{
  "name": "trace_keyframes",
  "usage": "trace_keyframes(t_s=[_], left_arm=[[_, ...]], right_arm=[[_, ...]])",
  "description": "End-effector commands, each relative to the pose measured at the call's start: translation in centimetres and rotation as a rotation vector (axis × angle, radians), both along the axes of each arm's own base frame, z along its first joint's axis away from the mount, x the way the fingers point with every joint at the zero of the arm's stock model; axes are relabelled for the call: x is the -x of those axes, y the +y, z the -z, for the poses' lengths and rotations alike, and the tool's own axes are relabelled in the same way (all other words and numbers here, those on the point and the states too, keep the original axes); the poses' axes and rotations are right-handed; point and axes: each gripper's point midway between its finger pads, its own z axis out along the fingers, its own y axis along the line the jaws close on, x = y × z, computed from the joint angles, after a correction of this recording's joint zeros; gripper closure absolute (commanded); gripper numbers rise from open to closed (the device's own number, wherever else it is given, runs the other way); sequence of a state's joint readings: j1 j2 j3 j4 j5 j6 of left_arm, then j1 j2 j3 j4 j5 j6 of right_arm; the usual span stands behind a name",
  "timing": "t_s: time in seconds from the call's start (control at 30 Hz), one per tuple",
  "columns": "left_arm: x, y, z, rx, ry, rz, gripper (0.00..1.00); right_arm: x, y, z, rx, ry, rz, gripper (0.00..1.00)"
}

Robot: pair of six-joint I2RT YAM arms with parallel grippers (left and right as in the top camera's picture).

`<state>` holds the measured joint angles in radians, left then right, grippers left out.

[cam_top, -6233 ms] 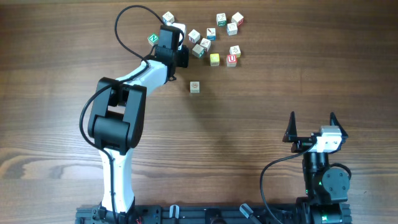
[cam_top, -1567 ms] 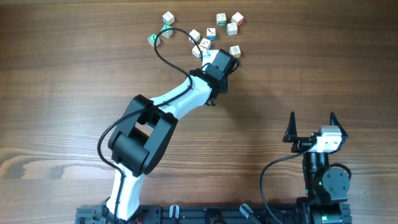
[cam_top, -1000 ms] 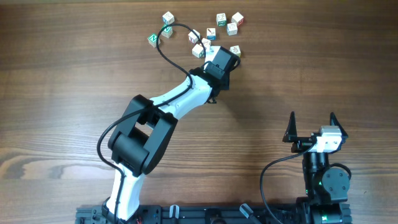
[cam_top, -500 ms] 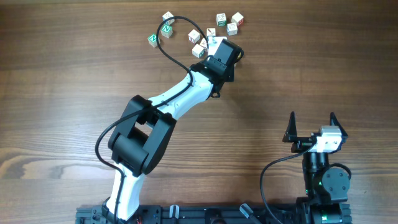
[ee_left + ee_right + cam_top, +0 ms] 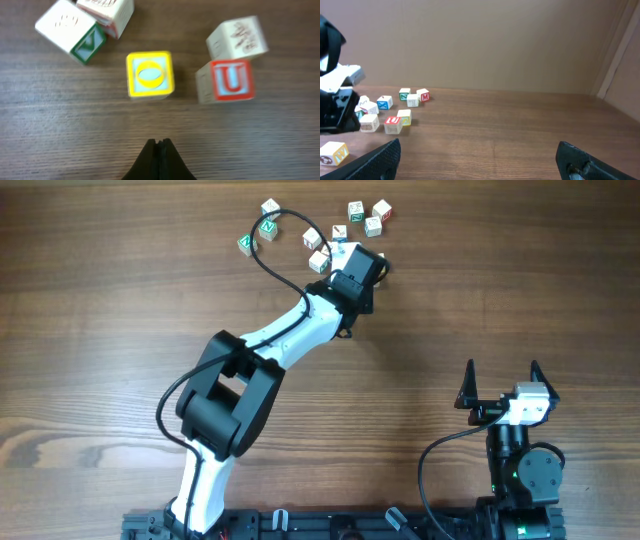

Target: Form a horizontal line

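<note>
Leftmost, green V cube. Then horizontal line, unfinished: yellow O cube and red U cube abreast, narrow gap, on table, just ahead of left claw, tips together, empty. Right claw: spread wide, empty.

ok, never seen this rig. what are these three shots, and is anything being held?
Two robot arms at a wooden table. The top-down shot shows both: the left arm reaches into a scatter of small lettered wooden cubes, and the right arm sits back near its base. The other two shots come from a camera on each wrist. The left claw is shut on nothing, its tip just short of a yellow-framed cube, with a red U cube beside that. The right claw is open and empty.
</note>
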<state>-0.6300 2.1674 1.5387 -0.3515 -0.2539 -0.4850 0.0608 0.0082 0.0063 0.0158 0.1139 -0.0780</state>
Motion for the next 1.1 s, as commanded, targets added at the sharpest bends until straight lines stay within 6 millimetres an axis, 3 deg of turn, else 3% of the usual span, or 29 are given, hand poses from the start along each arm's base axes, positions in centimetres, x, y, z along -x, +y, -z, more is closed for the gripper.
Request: trace_keyframes(t_s=[0.0, 0.27, 0.9, 1.07], left_arm=[[-0.7, 0.7, 0.5, -0.002, 0.006, -0.034, 0.96], [0.4, 1.5, 1.3, -0.040, 0.059, -0.036, 0.96], [1.8, 0.7, 1.9, -0.026, 0.117, 0.004, 0.96], [0.0, 1.3, -0.2, -0.039, 0.022, -0.040, 0.94]], right_arm=[[0.0, -0.3, 0.0, 0.012, 0.000, 0.018, 0.00], [0.0, -0.3, 0.0, 0.012, 0.000, 0.018, 0.00], [0.0, -0.3, 0.0, 0.012, 0.000, 0.018, 0.00], [0.0, -0.3, 0.0, 0.012, 0.000, 0.018, 0.00]])
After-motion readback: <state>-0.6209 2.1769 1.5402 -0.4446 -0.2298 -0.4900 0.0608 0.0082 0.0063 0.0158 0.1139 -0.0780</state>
